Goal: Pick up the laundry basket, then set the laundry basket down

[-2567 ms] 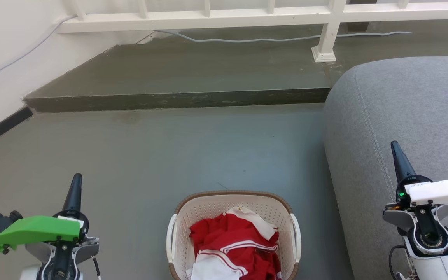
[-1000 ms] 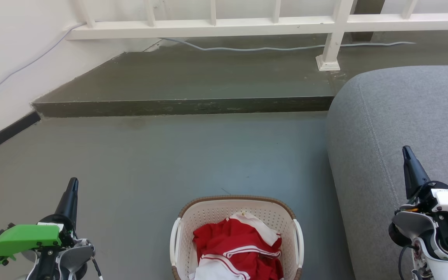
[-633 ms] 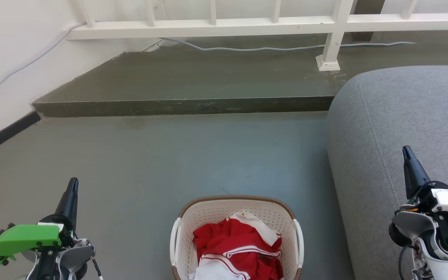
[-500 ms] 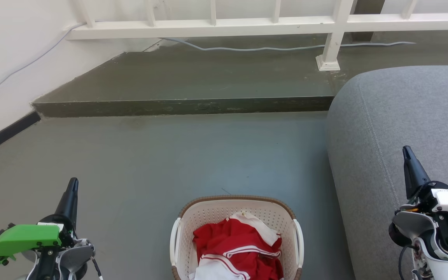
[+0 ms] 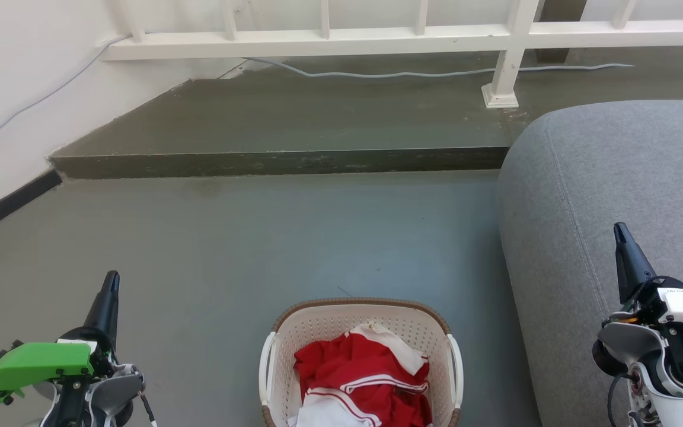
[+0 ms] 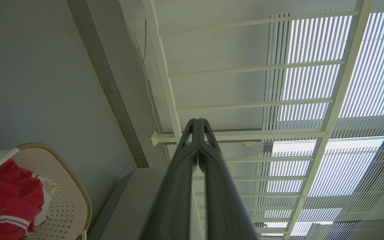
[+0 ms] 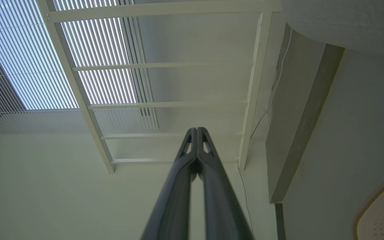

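Laundry basket [image 5: 329,323] on floor [image 5: 258,237] with red clothes [image 5: 365,367], left fingers [image 6: 178,186] pressed together, right fingers [image 7: 177,186] pressed together

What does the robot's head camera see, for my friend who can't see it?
A cream-white laundry basket holding red and white clothes sits on the grey floor, bottom centre. The left gripper and right gripper point up at either side, clear of it; a grey sofa is on the right.

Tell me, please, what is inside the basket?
Crumpled red clothes with white stripes lie inside the basket, with white cloth at the near side. They cover the floor of the basket, so anything under them cannot be seen.
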